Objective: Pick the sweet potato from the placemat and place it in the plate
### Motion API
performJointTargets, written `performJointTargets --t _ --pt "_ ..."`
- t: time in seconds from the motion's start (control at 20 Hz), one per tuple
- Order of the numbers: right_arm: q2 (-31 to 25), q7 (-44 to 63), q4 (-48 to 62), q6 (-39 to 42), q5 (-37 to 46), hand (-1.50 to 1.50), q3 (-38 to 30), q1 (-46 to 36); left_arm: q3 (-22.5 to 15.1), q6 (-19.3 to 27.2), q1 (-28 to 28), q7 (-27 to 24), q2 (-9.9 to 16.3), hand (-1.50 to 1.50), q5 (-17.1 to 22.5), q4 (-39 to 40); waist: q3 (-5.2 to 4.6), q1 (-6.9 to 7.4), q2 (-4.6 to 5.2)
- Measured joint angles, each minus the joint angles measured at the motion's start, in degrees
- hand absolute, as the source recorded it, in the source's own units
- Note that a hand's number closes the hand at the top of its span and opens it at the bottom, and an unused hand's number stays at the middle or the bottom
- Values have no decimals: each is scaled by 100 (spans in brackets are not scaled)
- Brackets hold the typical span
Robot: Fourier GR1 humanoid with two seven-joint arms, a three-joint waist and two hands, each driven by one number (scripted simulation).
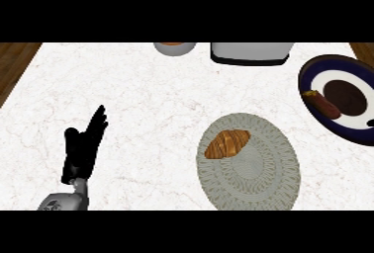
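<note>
We see the sweet potato (pixel 323 103), small and reddish-brown, lying in the plate (pixel 321 74), whose right side the frame cuts off. Left and nearer, a croissant (pixel 227 143) sits on the far-left part of the round grey placemat (pixel 256 173). At the desk's (pixel 131 89) near left, our left hand (pixel 82 148) rests, fingers straight and together. Two objects at the far edge are cut off; we cannot identify them.

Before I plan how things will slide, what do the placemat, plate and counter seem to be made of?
The placemat looks woven, fabric or fibre: grey with ringed, matte texture. The plate looks glazed ceramic: dark blue rim, white band, dark centre. The counter looks like polished marble or stone: white with faint reddish veins.
</note>
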Motion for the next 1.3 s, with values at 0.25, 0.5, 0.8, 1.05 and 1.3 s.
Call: performJointTargets --t 0.25,0.5,0.8,1.05,1.3 --pt "46 -18 -222 83 -119 -150 45 182 19 -13 8 38 22 0 8 -7 0 -15 -6" --pt "62 -39 -354 39 -218 -150 78 373 -16 20 -26 -20 -23 0 -38 57 -2 2 13" --pt "-2 -31 -413 -83 -292 -150 103 504 -33 -26 -34 20 -12 0 -19 3 0 62 24" --pt "-18 -51 -427 -205 -345 -150 116 616 -35 -32 -68 86 -14 0 -8 -61 3 87 29" --pt "-113 -51 -405 -290 -404 -150 106 693 -78 -44 -81 104 -35 0 -25 -55 6 105 43"
